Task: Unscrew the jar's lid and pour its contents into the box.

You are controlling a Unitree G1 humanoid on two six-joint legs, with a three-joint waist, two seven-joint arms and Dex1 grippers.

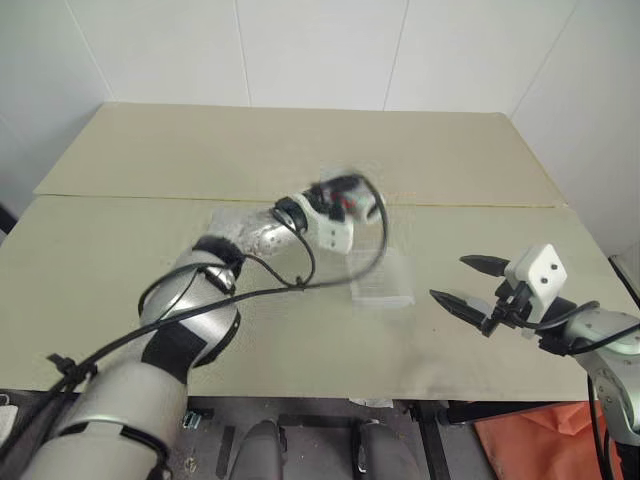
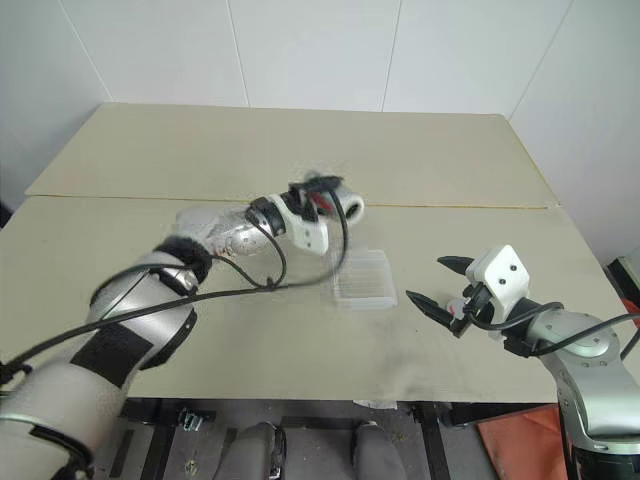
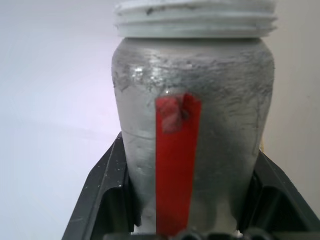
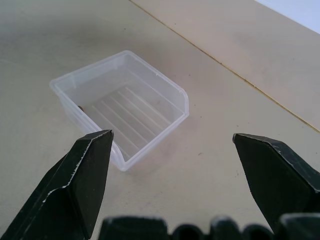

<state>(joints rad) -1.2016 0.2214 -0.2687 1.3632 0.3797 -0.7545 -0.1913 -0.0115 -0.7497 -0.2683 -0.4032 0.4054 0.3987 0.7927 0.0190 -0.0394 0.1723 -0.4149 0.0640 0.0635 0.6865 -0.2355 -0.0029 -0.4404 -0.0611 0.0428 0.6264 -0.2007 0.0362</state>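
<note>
left hand (image 2: pixel 335 205) grips lidless jar (image 3: pixel 192 125) above box (image 4: pixel 125 107); right hand (image 2: pixel 440 282) open

A bare test room or lab is suggested. A plain desk (image 1: pixel 300 140) covered in beige board is set into a corner of white panelled walls (image 1: pixel 320 50). Nothing homely is seen; black cables (image 1: pixel 280 290) are strung along a metal robot arm (image 1: pixel 190 320) over it.
</note>
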